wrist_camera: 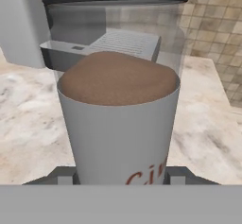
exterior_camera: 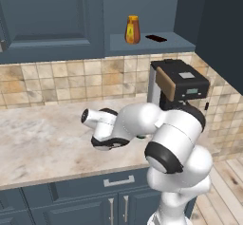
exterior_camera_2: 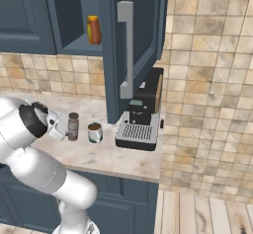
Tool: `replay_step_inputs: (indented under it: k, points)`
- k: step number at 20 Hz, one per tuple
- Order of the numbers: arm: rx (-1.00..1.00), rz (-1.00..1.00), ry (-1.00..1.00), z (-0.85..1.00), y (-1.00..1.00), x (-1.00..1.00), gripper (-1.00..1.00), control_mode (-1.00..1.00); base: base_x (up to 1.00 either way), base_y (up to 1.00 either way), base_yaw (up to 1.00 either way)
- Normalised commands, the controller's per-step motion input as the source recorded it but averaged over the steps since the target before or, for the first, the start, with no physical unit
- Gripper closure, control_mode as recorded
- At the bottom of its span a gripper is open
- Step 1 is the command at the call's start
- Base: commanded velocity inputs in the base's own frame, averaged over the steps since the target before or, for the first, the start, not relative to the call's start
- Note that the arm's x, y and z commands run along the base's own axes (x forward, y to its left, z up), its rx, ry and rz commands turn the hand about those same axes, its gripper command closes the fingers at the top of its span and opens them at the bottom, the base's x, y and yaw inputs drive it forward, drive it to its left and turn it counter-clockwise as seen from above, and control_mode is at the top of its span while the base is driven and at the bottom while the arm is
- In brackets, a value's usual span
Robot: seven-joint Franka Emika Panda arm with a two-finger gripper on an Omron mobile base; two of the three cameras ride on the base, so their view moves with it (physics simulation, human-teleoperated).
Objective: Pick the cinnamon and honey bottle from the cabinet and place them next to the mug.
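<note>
The cinnamon (exterior_camera_2: 73, 126), a brown jar with a grey cap, stands upright on the counter just left of the pale mug (exterior_camera_2: 95, 133). My gripper (exterior_camera_2: 63, 128) reaches it from the left. In the hand view the cinnamon (wrist_camera: 118, 119) is very close, and my gripper (wrist_camera: 120, 176) has a dark fingertip pressed against each side of it, so it is shut on the jar. The amber honey bottle (exterior_camera: 132, 29) stands upright on the open shelf of the dark blue-grey cabinet (exterior_camera: 52, 15), and shows again as the honey bottle (exterior_camera_2: 93, 29) high in the niche.
A black and brown coffee machine (exterior_camera_2: 142, 117) stands right of the mug, against the tiled wall. The cabinet's open door (exterior_camera_2: 129, 45) hangs above it with a long silver handle. A small dark flat object (exterior_camera: 155, 38) lies on the shelf beside the honey bottle.
</note>
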Motion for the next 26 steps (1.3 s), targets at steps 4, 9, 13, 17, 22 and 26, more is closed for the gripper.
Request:
replay_step_inputs:
  k: [4, 9, 13, 17, 22, 26]
  points:
    - [-0.02, 0.00, 0.00, 0.00, 0.00, 0.01, 1.00, -1.00, 0.00, 0.00, 0.00]
    - [-0.01, -0.01, 0.00, 0.00, 0.00, 0.00, 1.00, -1.00, 0.00, 0.00, 0.00]
    - [-0.02, -0.02, 0.00, 0.00, 0.00, 0.00, 1.00, -1.00, 0.00, 0.00, 0.00]
    - [-0.06, -0.01, 0.00, 0.00, 0.00, 0.00, 1.00, -1.00, 0.00, 0.00, 0.00]
    - [-0.07, 0.00, 0.00, -0.01, 0.00, 0.00, 1.00, -1.00, 0.00, 0.00, 0.00]
    - [-0.04, 0.00, 0.00, 0.00, 0.00, 0.00, 1.00, -1.00, 0.00, 0.00, 0.00]
